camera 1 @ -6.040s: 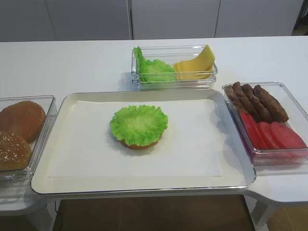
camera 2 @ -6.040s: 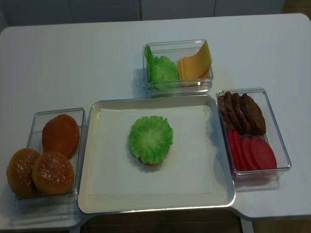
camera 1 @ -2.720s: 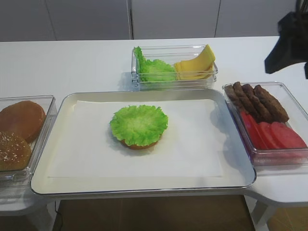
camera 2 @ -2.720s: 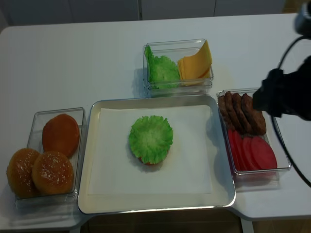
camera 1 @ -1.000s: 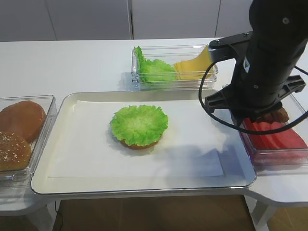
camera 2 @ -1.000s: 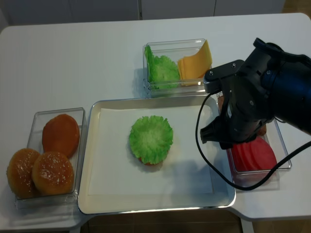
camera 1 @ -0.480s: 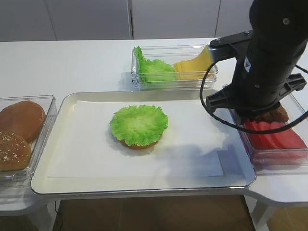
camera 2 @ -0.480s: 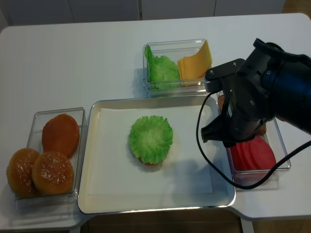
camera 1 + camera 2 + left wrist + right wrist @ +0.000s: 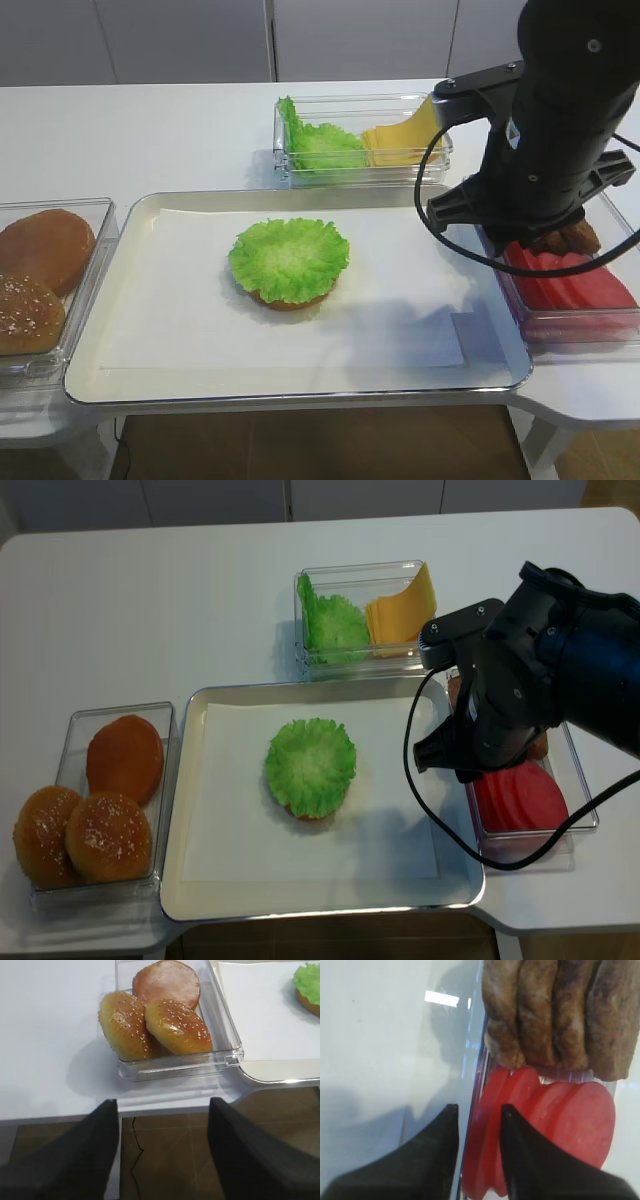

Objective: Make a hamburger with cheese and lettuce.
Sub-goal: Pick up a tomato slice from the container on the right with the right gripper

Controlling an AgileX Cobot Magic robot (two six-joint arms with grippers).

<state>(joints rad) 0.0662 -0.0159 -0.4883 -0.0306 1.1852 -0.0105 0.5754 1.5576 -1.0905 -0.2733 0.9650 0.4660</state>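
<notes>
Lettuce-topped hamburger [image 9: 289, 263] mid-tray [image 9: 300, 385]

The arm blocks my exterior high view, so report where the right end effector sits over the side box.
Observer: The right wrist view shows the right end effector with jaws slightly apart, straddling the clear box's near wall and the edge of the outermost tomato slice. I cannot tell if it touches.
Operator: Report the left end effector too.
Observer: The left wrist view shows the left end effector open and empty, at the table's front edge before the bun box.
</notes>
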